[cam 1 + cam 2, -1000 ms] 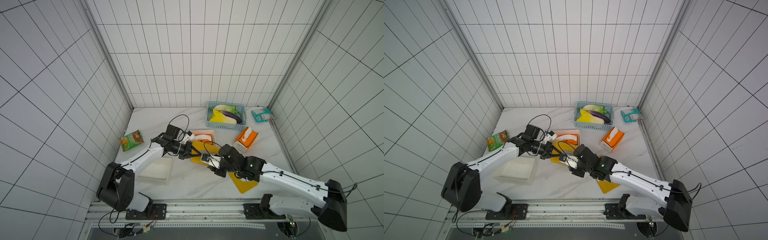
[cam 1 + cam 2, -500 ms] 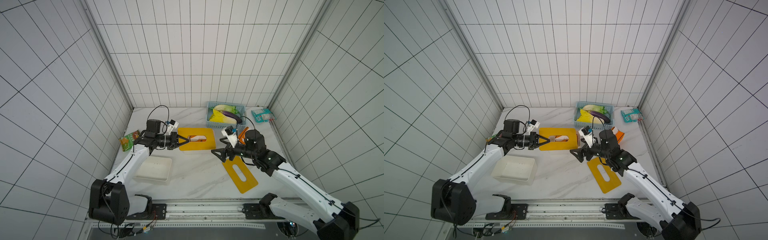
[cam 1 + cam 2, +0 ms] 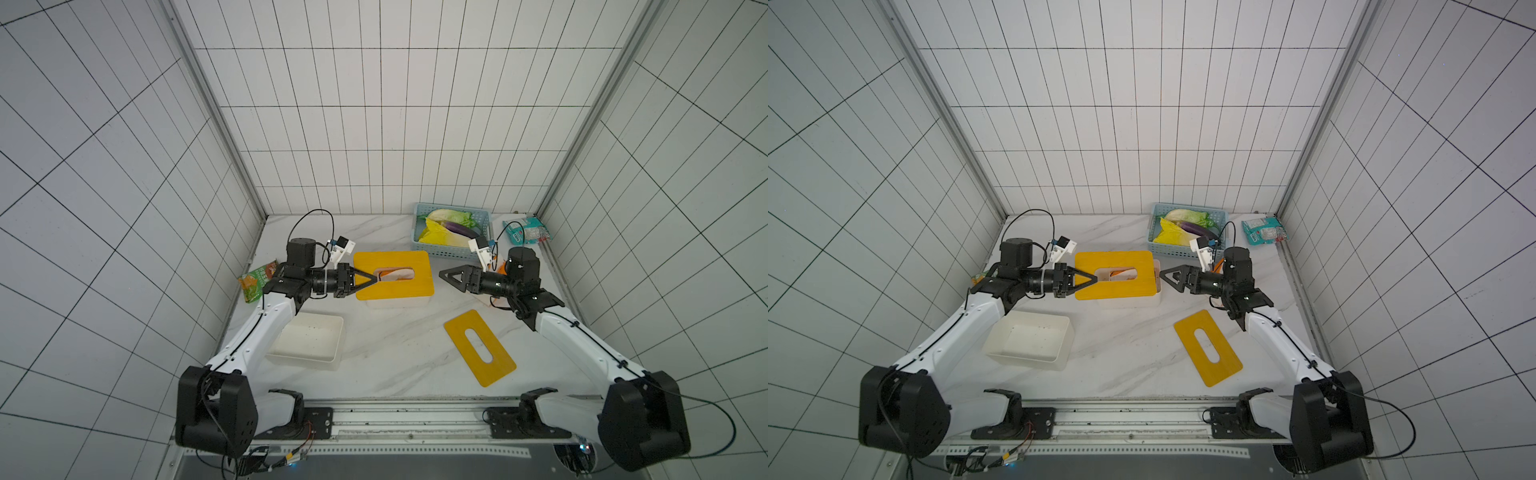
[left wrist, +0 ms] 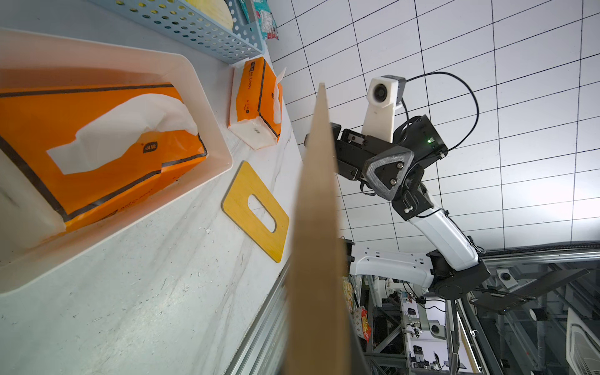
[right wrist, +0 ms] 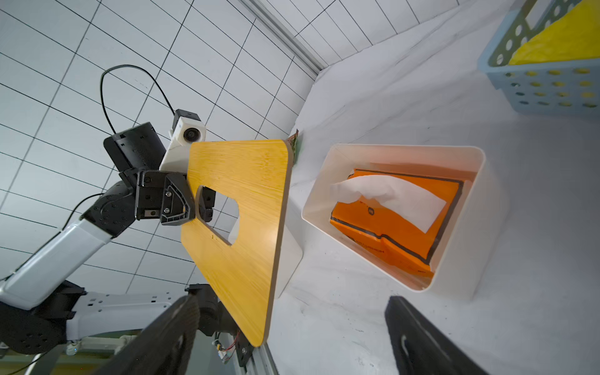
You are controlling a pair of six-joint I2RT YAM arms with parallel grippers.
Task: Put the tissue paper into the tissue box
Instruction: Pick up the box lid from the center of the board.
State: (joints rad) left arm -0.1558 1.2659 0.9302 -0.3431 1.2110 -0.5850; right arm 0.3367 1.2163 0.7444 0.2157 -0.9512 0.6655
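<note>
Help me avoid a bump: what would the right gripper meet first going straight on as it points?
Probably the near edge of the yellow lid held by the left gripper; depth is unclear.

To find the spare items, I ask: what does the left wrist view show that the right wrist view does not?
Only the left wrist view: a second orange tissue pack, a flat yellow wooden lid with a slot on the marble table, and the right arm. Only the right wrist view: the left gripper, jaws shut on the slot edge of a raised yellow wooden lid, whose face shows here. Both: the white plastic tissue box holding an orange tissue pack with a white tissue sticking out, and the blue perforated basket.
</note>
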